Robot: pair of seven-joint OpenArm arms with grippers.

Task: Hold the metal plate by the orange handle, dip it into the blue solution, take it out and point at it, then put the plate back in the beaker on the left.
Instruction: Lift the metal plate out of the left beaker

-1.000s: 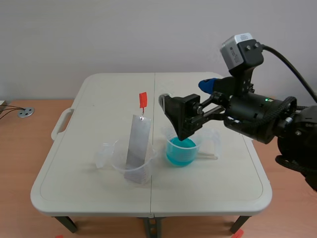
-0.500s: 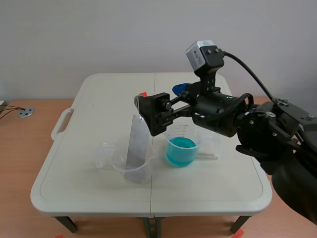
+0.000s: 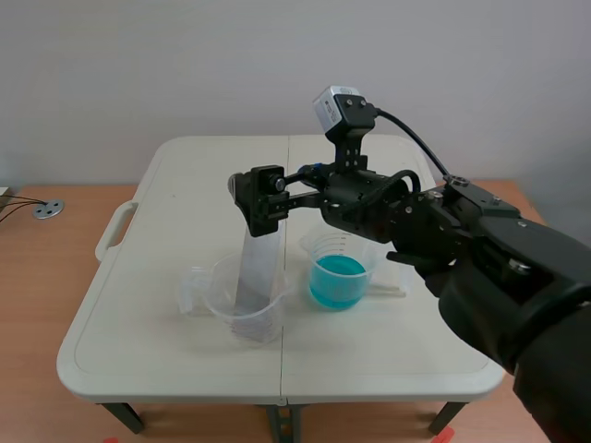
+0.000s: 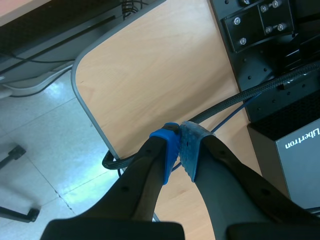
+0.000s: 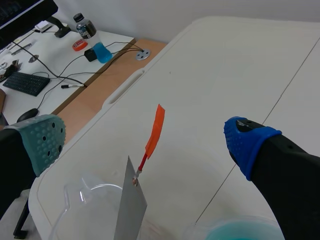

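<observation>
The metal plate (image 3: 259, 272) stands tilted in the clear beaker (image 3: 242, 309) on the left side of the table. Its orange handle (image 5: 155, 130) sticks up between the fingers of my right gripper (image 5: 145, 140), which is open, the green pad (image 5: 46, 141) and the blue pad (image 5: 245, 140) well apart from it. In the scene view the right gripper (image 3: 257, 201) covers the handle. The beaker of blue solution (image 3: 337, 275) stands just right of the plate. My left gripper (image 4: 180, 150) is shut on nothing, away from the table over a wooden surface.
The white folding table (image 3: 166, 351) has a carry handle (image 3: 113, 231) at its left edge. A clear jug handle (image 3: 399, 266) and a white stick (image 3: 383, 291) lie right of the blue beaker. A desk with a keyboard (image 5: 25, 82) lies beyond the table.
The right arm has swung left from above the blue beaker to the top of the plate, and its gripper now hides the orange handle in the scene view.
</observation>
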